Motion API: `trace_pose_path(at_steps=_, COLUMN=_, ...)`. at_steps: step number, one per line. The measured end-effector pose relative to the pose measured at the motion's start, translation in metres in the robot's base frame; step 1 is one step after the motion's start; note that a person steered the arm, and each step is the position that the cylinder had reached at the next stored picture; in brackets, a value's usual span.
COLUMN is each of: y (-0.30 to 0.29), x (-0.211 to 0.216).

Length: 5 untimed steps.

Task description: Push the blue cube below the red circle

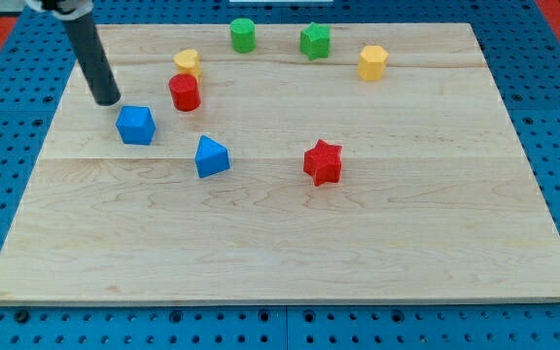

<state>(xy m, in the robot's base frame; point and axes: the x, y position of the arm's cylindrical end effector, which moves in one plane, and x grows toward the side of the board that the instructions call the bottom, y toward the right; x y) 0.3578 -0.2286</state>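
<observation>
Seemingly unfinished: my tip [108, 98], with no claw to open or close, sits just far-left of the blue plastic cube [136, 124], which remains near-left of the red cylinder [184, 92] on the wooden tabletop [406, 224].

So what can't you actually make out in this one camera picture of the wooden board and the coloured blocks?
- Camera view: the dark rod is cut off by the view's top edge; my tip shows, up-left of the blue cube.
- The yellow block is partly hidden behind the red circle, so its shape is unclear.
- Whether my tip touches the blue cube cannot be settled from one angle.
- The wooden board's underside and supports are hidden.
</observation>
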Motion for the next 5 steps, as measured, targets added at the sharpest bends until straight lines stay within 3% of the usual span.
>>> trace_pose_path(at_steps=2, y=0.008, x=0.061)
trace_pose_path(at_steps=5, y=0.0, x=0.05)
